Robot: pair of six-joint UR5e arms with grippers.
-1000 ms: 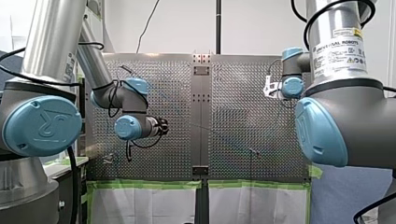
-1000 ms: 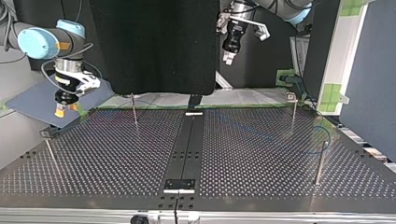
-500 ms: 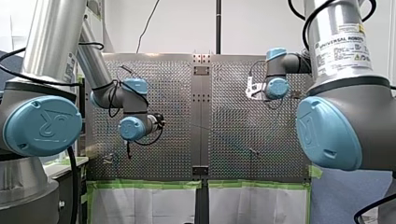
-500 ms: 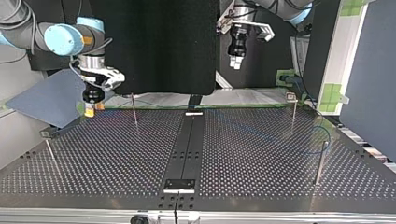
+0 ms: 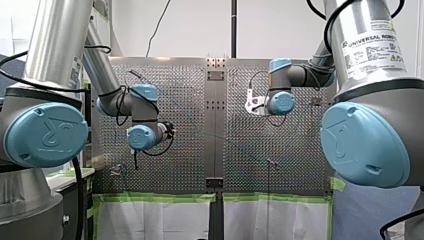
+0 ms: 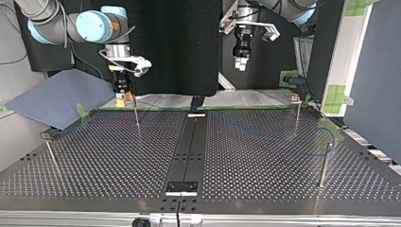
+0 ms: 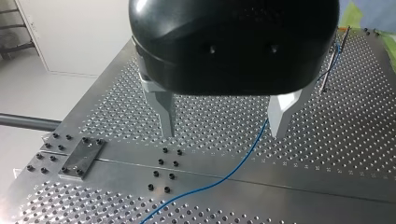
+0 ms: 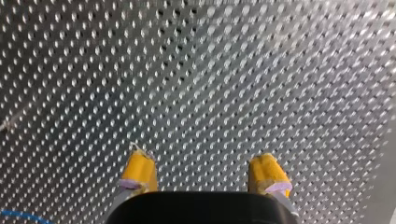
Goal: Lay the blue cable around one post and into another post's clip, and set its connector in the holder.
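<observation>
The thin blue cable (image 6: 265, 135) runs across the perforated table (image 6: 94, 161) and ends in a loop by a post (image 6: 324, 163) at the top view's right. Under my left gripper (image 7: 222, 128) the cable (image 7: 224, 176) lies on the plate; the metal fingers (image 7: 166, 112) stand apart, high above it, with nothing between them. My left gripper (image 6: 241, 64) hangs over the table's far edge. My right gripper (image 6: 121, 97) hovers beside another post (image 6: 136, 113). Its yellow pads (image 8: 139, 171) are spread wide, nothing in them. I cannot make out the connector.
Two more thin posts (image 6: 297, 116) (image 6: 51, 157) stand on the table. A dark centre strip (image 6: 189, 146) ends in a small black plate (image 6: 181, 187) at the near edge. A small bolted metal plate (image 7: 81, 157) lies beside my left gripper. A blue-grey sheet (image 6: 52, 97) lies off the top view's left.
My right arm has swung toward the table's middle, to the right in the top view, ending by the far left post. My left gripper shifted slightly and then held still.
</observation>
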